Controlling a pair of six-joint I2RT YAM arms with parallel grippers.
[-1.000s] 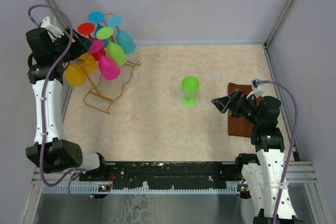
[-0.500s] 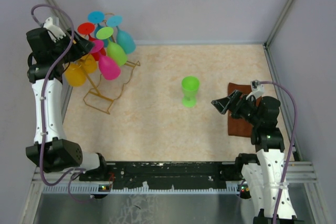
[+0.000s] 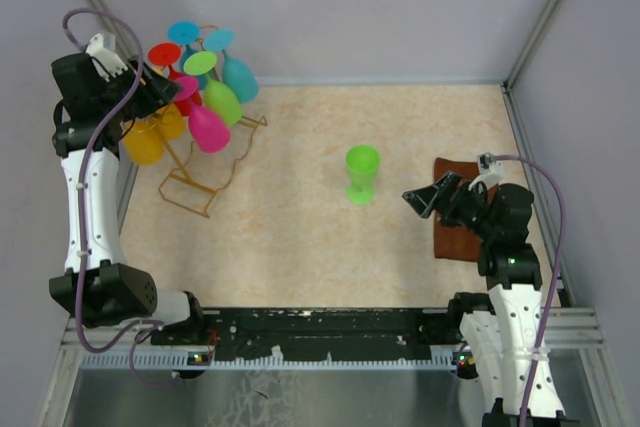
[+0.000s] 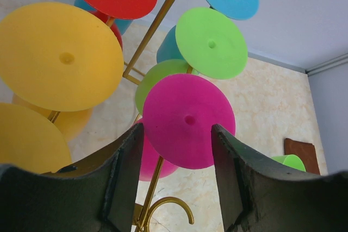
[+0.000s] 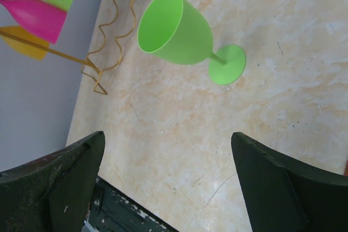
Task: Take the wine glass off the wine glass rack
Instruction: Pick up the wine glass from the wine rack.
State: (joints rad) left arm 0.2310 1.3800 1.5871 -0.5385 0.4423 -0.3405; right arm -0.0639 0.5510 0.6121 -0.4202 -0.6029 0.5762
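Progress stood at the approach stage, judging by how things lay; the rack (image 4: 157, 23), a golden wire stand at the far left of the table (image 3: 300, 237), carried a cluster of glasses hanging bowl down, their round feet in yellow, red, blue, green and pink fanned out at its top. The left gripper (image 4: 176, 145) was raised to that cluster with its jaws about half open and closing; in the left wrist view they framed the foot of the pink glass (image 4: 187, 120), one finger on each side; whether either finger touched the foot could not be told, and nothing was clamped. The pink glass hung on its hook on the rack, just beside a green one and a yellow one, so no lift had begun. A green glass (image 3: 362, 175) stood upright on the table near the middle, well apart from the rack; it looked like one already taken off, though the pictures alone could not prove that. The right gripper (image 5: 168, 172) hovered over the right side of the table, near a brown cloth (image 3: 448, 239), its jaws wide apart and empty, aimed toward the green glass. What seemed left: closing on the pink glass, sliding its foot clear of the hook without knocking its neighbours, and carrying it away from the rack.
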